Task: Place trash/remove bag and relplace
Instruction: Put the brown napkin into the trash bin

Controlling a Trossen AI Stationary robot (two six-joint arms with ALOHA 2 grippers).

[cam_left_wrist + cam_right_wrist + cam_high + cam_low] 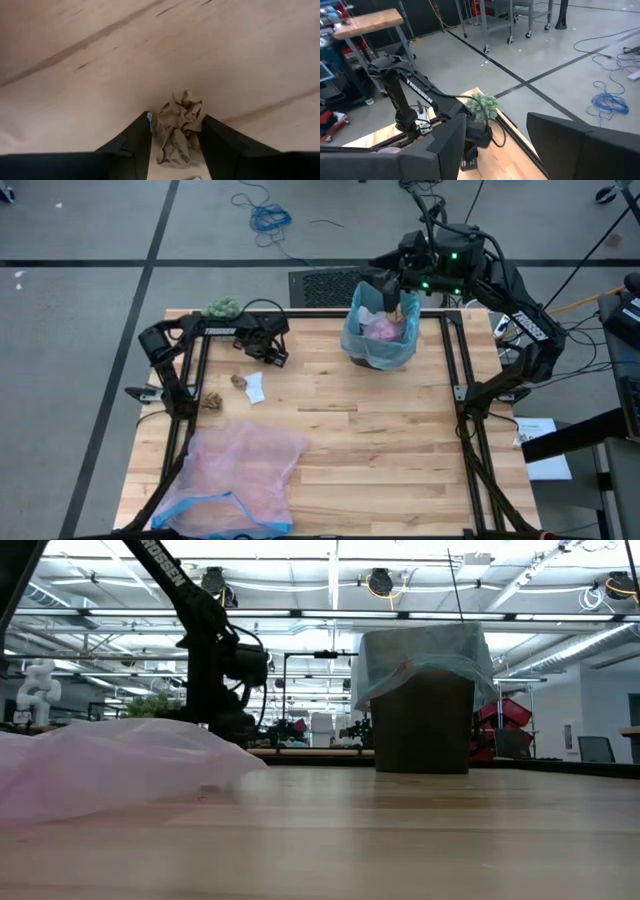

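Left gripper [175, 142] is low over the table's left-rear area, fingers apart with a crumpled brown paper scrap [177, 132] sitting between them. Pads look to be touching its sides, but I can't call it clamped. In the high view that scrap [239, 380] is hidden under the gripper; a different one lies just beside a white paper piece [254, 388], with another brown scrap [211, 400] near the table's left edge.

Right gripper [495, 145] hangs over the brown square bin lined with thin light-blue plastic bag [380, 340] at the table's rear, jaws apart, nothing in them. A pink wad [382, 329] is already inside.

Handling, my read: the scrap is light, soft and springy, so it'll compress and could squirt out of a shallow pinch. I'd take it across the thickest middle. The bag is slippery film; grab it by the rim folded over the bin, not the wall.

Views: only the left wrist camera shows scrap against fingers. The low view hides the scraps behind the translucent pink bag [110, 765] in front, but shows the blue liner [425, 655] draped over the bin's upper edge. The right wrist camera shows the fuzzy green ball [482, 105] at the table's rear edge.
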